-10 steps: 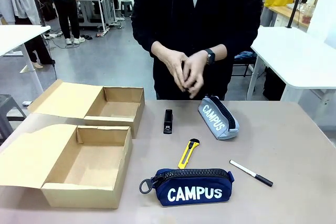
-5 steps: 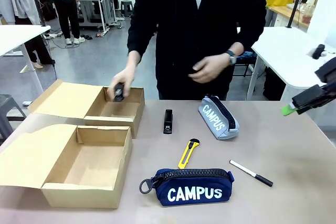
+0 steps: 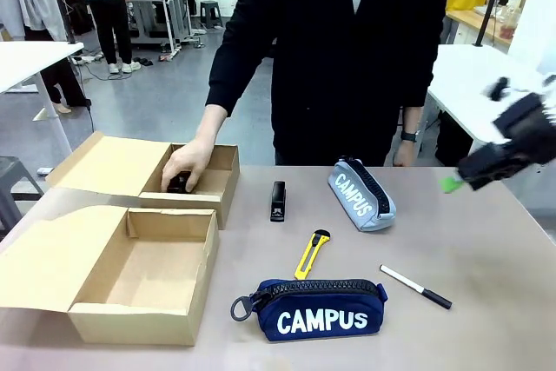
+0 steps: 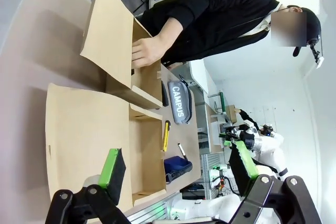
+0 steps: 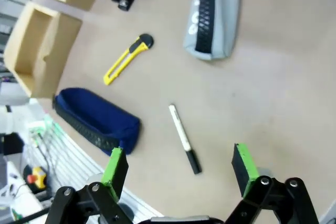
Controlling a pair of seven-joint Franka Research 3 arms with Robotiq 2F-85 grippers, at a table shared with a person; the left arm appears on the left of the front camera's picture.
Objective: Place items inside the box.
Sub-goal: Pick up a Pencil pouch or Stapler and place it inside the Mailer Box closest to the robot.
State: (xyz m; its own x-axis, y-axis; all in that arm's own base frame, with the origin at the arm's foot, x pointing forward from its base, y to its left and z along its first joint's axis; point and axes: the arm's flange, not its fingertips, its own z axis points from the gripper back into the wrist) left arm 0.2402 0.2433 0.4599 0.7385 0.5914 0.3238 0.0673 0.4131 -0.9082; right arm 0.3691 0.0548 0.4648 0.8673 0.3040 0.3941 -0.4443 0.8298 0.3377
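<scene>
A person's hand (image 3: 187, 168) rests inside the far cardboard box (image 3: 224, 193), over a small black object (image 3: 178, 184). On the table lie a black stapler (image 3: 278, 201), a grey CAMPUS pouch (image 3: 360, 195), a yellow utility knife (image 3: 311, 254), a navy CAMPUS pouch (image 3: 317, 310) and a white pen with a black cap (image 3: 415, 287). My right gripper (image 3: 452, 183) hovers, blurred, above the table's right side. In the right wrist view the right gripper (image 5: 179, 166) is open above the pen (image 5: 185, 139). My left gripper (image 4: 177, 169) is open, high off to the side of the near box (image 4: 84, 140).
The near cardboard box (image 3: 130, 271) stands open with nothing in it at front left, its flap spread outward. The person stands at the far edge, the other arm hanging by their side. White tables stand at both sides behind.
The person's hand carried a small black object from chest height down into the far box. My right arm came in from the right and moved left over the table.
</scene>
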